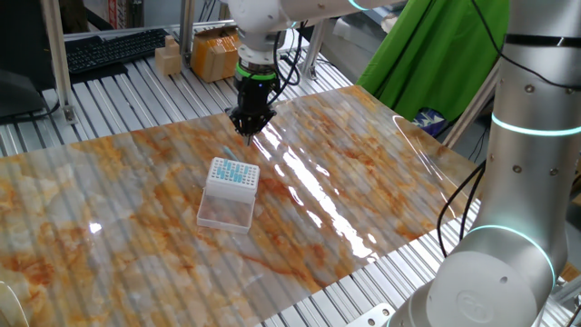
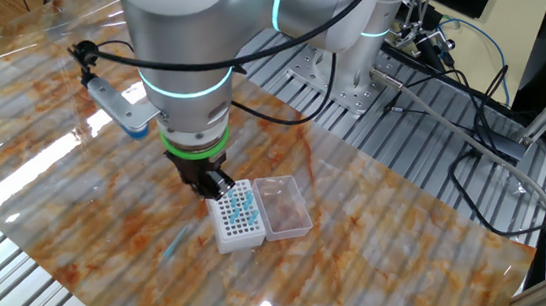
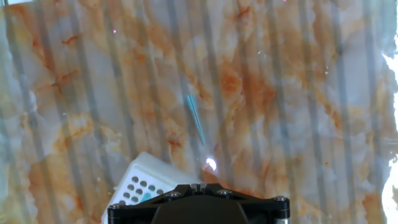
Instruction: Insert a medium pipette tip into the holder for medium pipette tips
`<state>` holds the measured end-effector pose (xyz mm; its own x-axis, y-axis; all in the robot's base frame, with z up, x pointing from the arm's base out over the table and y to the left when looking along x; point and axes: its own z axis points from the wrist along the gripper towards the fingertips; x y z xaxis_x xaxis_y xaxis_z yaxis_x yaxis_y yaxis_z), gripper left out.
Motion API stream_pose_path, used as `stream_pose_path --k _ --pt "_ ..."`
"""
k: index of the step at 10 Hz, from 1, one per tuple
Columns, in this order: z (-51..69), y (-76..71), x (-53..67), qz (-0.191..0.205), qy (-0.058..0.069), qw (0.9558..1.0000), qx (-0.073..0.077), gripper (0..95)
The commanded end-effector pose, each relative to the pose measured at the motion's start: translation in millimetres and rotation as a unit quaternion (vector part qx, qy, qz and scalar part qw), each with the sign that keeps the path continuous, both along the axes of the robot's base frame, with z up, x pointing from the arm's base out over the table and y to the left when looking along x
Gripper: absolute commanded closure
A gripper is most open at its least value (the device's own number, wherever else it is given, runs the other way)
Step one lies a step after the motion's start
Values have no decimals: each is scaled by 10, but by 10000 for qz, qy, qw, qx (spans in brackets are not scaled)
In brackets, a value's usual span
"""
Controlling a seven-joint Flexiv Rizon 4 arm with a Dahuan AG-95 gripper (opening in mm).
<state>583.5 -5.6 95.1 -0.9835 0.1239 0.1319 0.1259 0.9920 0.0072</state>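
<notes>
While above table, pincer [image 1: 249,127] empty.

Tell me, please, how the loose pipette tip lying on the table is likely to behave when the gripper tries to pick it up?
The medium pipette tip lies flat on the glossy table, so it probably rolls or skids if nudged. It looks thin and tapered, likely light and easily flicked away.

In the hand view, the claw's fingertips are cut off below, and the holder [image 3: 146,183] seems partly hidden.

- We see an orange-marbled glossy sheet [image 1: 363,173] over the ribbed metal counter [image 1: 118,86].
- A green cloth [image 1: 436,54], cardboard boxes [image 1: 213,50] and a keyboard [image 1: 113,50] sit behind.
</notes>
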Motion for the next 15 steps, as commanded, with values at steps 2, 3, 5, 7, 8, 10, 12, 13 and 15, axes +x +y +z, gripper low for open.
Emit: stream_pose_path --k 2,3,5,7,8,10,12,13,15 --pt "-55 -14 59 2 41 10000 3 950" --pt "-73 -22 86 6 55 10000 0 950" --pt "-117 -39 128 6 68 10000 -3 950" --pt "-137 -44 152 -16 80 10000 -8 950" --pt "-151 -44 160 -26 98 9999 -7 950" --pt "-149 -43 183 -45 131 9999 -17 950" --pt "-144 -44 188 -15 160 9999 1 950" --pt "-145 -43 187 -23 214 9998 3 950" --pt "-145 -43 187 -25 246 9997 -4 950"
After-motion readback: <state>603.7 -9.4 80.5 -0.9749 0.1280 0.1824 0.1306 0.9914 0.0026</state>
